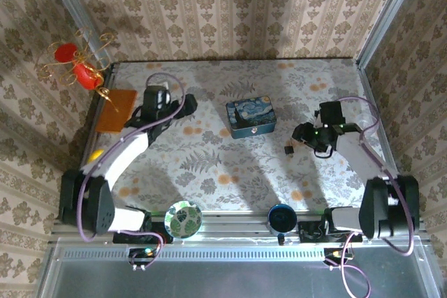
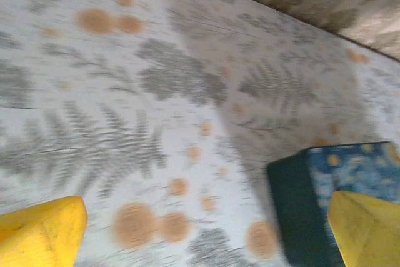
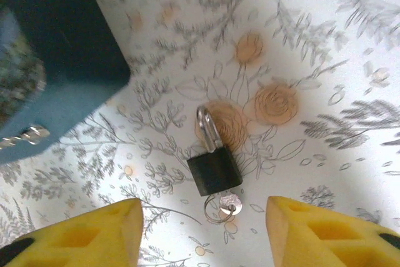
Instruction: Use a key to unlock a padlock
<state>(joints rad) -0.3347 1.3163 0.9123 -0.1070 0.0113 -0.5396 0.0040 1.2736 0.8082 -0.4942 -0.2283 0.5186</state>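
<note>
Both pincers spread, holding nothing: left gripper (image 2: 206,229), right gripper (image 3: 203,214). Small padlock (image 3: 214,166) lies flat at 4 o'clock of blue tin (image 3: 56,60), key (image 3: 229,202) touching its 5 o'clock end. Best: descend straight, centre on lock body, pinch squarely, avoid nudging key.

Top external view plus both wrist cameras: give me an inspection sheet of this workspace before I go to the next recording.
Surface: table under a fern-and-flower cloth, lying flat.
Job's things: padlock lying flat right of the tin, whether locked unclear; key at its base on a ring, seemingly inserted.
Clutter: blue tin mid-table; orange sheet far left; red-and-gold wire ornament by the left wall; patterned dish and dark cup at the near edge.
Grippers: left gripper open, beside the tin; right gripper open above the padlock, holding nothing.
Cables: purple cables loop along both arms.
Surroundings: wallpapered walls, metal frame posts.
</note>
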